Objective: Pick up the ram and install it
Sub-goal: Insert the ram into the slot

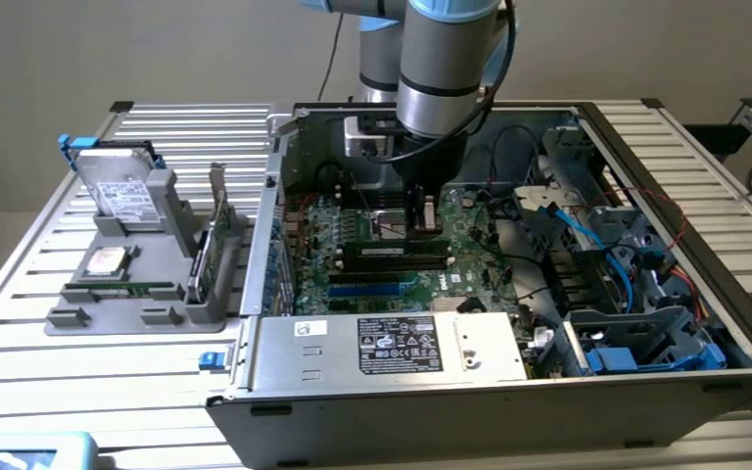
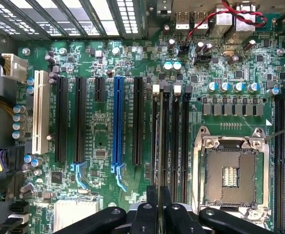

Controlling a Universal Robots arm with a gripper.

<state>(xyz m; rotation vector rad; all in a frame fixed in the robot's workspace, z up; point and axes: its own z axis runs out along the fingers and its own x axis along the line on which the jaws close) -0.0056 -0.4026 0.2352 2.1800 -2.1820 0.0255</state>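
My gripper (image 1: pixel 418 217) reaches down into the open computer case (image 1: pixel 664 176), just above the motherboard (image 1: pixel 350 230). In the wrist view the two dark fingers (image 2: pixel 150 209) are shut on the ram (image 2: pixel 158 146). It is seen edge-on as a thin line. The stick hangs over the row of black memory slots (image 2: pixel 174 126) with white clips, in line with the slot nearest the blue connector (image 2: pixel 117 122). I cannot tell whether its lower edge touches the slot. In the exterior view the slots (image 1: pixel 396 257) lie just in front of the gripper.
The open CPU socket (image 2: pixel 230 175) sits beside the slots. A grey holder (image 1: pixel 102 318) at the exterior view's left carries a silver hard drive (image 1: pixel 121 191), an upright green card (image 1: pixel 219 230) and a flat green strip (image 1: pixel 121 290). A power supply (image 1: pixel 390 343) and blue cables (image 1: pixel 586 235) crowd the case.
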